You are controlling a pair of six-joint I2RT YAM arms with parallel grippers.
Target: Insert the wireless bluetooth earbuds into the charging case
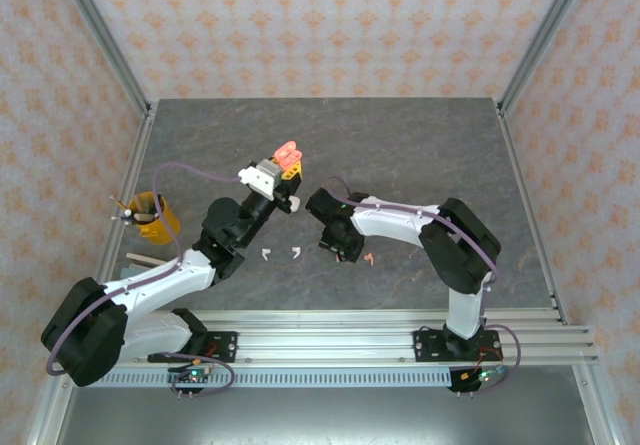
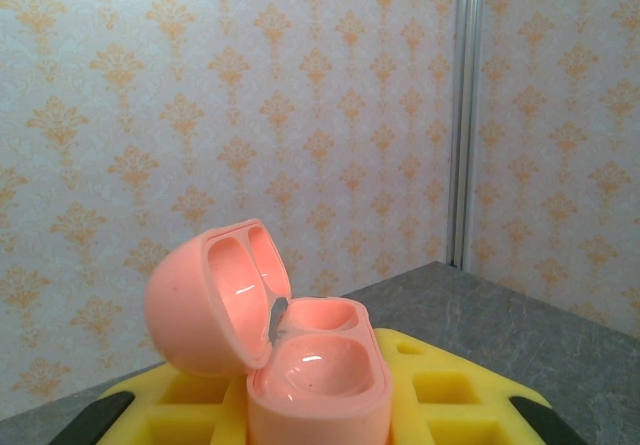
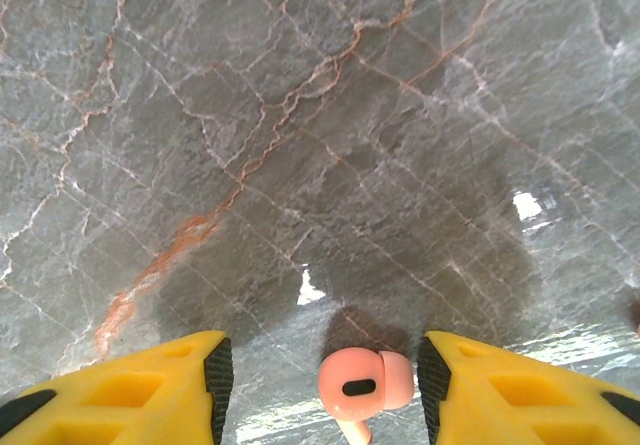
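Top external: my left claw [image 1: 275, 172] pinches the open pink charging case [image 1: 288, 153]. Two white earbuds [image 1: 266, 254] lie on the tabletop [image 1: 420, 145] left of my right claw [image 1: 345, 248], and a pink earbud [image 1: 371, 258] lies just right of it.
Left wrist: the charging case [image 2: 300, 365] gapes between my left claw's [image 2: 320, 410] yellow fingers [image 2: 470, 395].
Right wrist: my right claw [image 3: 325, 380] is spread, with a pink earbud [image 3: 362, 385] between its fingers [image 3: 218, 375].

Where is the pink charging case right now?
In the top view the open pink charging case is clamped in the left pincer over the middle of the table, left of the right arm's wrist and beyond the two white earbuds.
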